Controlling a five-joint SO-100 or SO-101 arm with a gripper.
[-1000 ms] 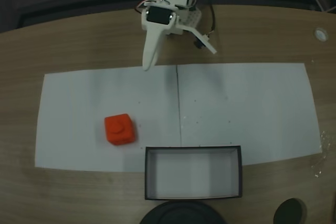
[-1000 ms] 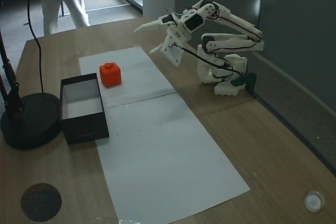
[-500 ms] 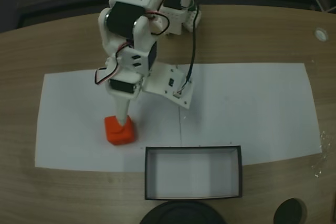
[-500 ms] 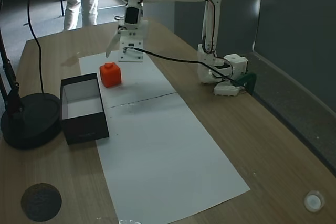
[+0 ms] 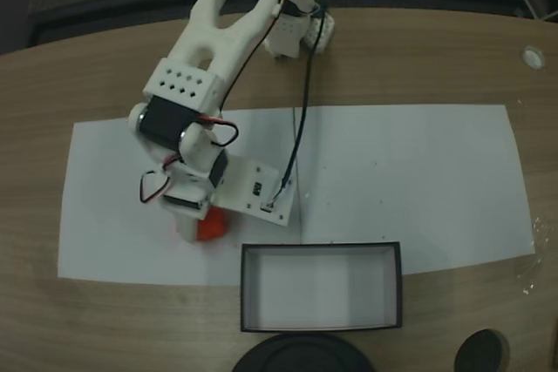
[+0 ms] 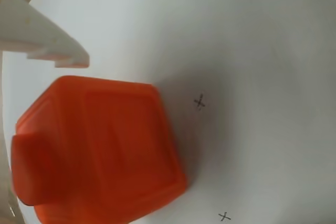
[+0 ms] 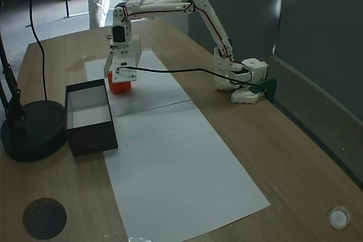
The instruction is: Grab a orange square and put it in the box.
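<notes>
Wrist view gives me the orange square (image 6: 100,150) filling the lower left, resting on the white paper (image 6: 252,77), one pale fingertip (image 6: 50,43) just above it. I read the gripper (image 5: 193,226) as spread around the block, not yet pinching. The box (image 5: 321,250) sits just beside it in a fixed view, empty. I'm at the grasp: next I must close, lift, then carry it over the black wall.

We record our arm (image 5: 228,37) as white printed plastic with black servo blocks and a grid of round holes on one link. A black cable (image 7: 170,71) trails along it, with thin red wires (image 5: 155,187) looped by the wrist. One white tapered finger (image 6: 39,38) of our pincer shows in the wrist view.
</notes>
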